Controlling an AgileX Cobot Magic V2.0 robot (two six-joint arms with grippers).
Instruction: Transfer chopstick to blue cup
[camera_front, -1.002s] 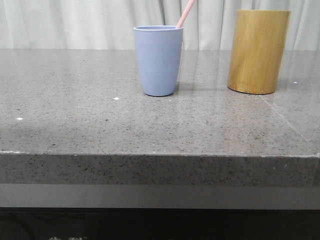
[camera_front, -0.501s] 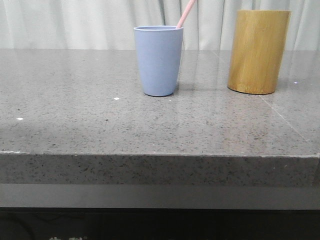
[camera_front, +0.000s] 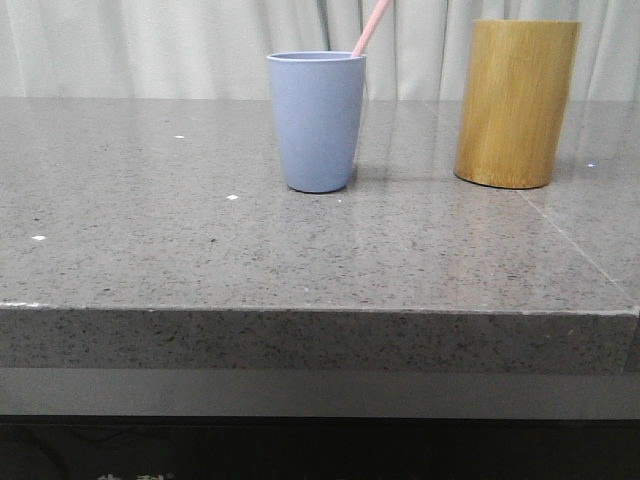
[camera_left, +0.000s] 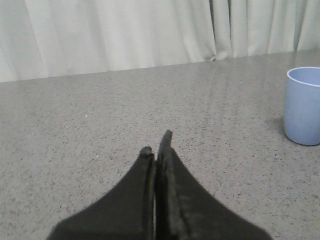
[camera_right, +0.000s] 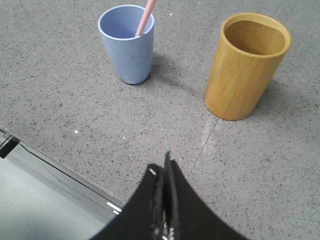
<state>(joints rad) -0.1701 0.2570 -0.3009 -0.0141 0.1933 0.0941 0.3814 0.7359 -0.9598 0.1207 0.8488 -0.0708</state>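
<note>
Across the last second we find nothing moved on the grey tabletop. The bamboo cylinder stands empty beside the blue cup. Our left gripper and right gripper are both pinched closed on nothing, well apart from the cups. The chopstick stays leaning inside the blue cup, so we judge the transfer not yet done.

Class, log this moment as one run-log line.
thin pale pink chopstick: in matte light-blue cup | left tool: shut | right tool: shut
</note>
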